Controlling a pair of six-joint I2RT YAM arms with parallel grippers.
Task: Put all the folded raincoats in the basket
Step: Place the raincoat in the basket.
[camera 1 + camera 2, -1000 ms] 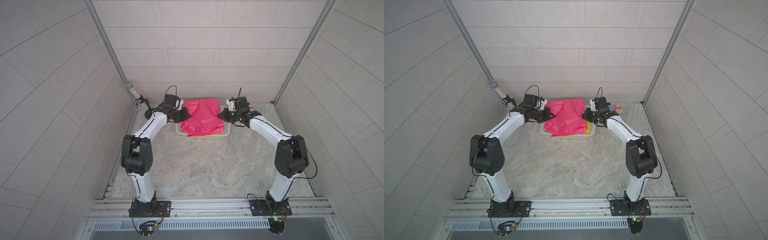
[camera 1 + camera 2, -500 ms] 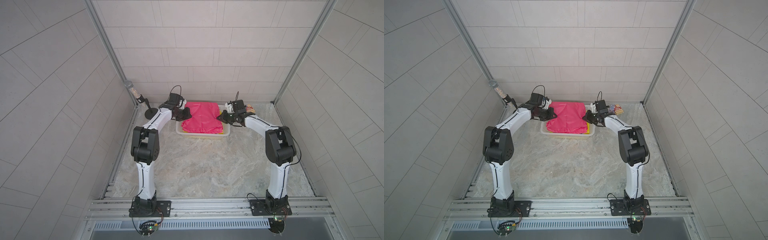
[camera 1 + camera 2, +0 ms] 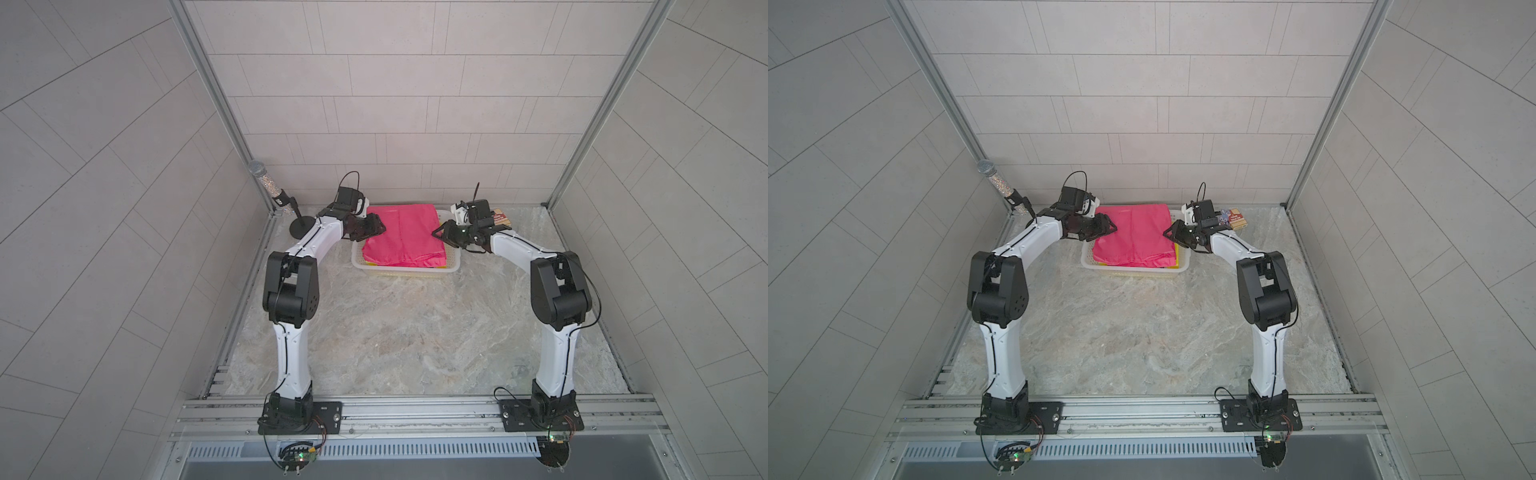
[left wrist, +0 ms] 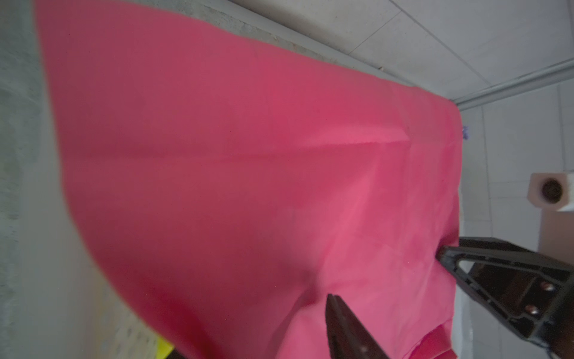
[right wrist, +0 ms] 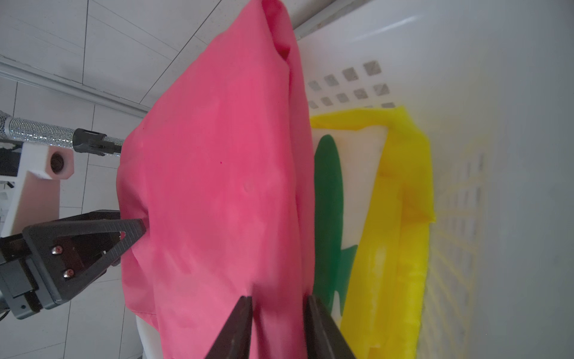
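While the raincoat (image 3: 401,235) lies in the basket (image 3: 395,272), I see the left gripper (image 3: 378,227) wide and the right gripper (image 3: 437,233) narrowly parted; withdrawal alone, I judge, remains.

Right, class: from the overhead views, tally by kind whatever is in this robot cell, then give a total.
Robot arms: 2
White basket: 1
Pink folded raincoat: 1
Yellow folded item beneath it: 1
Microphone on stand: 1
Small printed packet: 1
Total: 7
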